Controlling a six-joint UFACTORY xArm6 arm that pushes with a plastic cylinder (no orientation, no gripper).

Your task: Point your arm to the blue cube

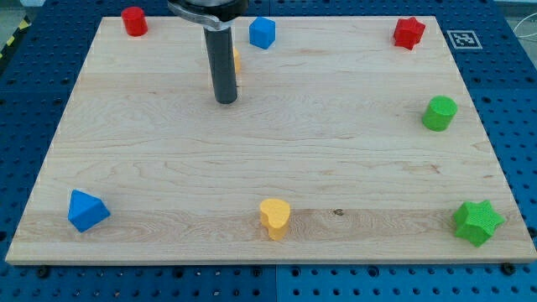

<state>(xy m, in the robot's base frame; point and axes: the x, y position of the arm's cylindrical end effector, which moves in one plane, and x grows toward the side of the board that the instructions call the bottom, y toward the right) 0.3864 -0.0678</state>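
A pale wooden board [268, 159] fills most of the frame, lying on a blue pegboard table [25, 92] dotted with holes. The arm comes in from the top edge, left of centre, as a dark rod, and my tip [226, 101] rests on the board in the upper middle-left area. There is no claw on it to open or close, only the plain rod end, and it holds nothing.

The blue cube [262, 33] sits near the top edge, just right of the rod and a little above the tip, apart from it. It looks turned so that one corner faces the bottom of the frame; its sides are too even to show any long axis.

Between the rod and the blue cube, a yellow block [237, 60] peeks out from behind the rod's right side. Most of it is hidden, so its shape cannot be made out. It lies near the line from the tip to the cube.

Other pieces are spread round the edges: a red cylinder [134, 21] in the upper left, a red star [409, 33] in the upper right, a green cylinder [439, 112] at the right side, a green star [477, 222] in the lower right, a yellow heart-like block [274, 218] at the bottom centre, and a blue wedge-shaped block [86, 210] in the lower left. All are well apart from the tip.
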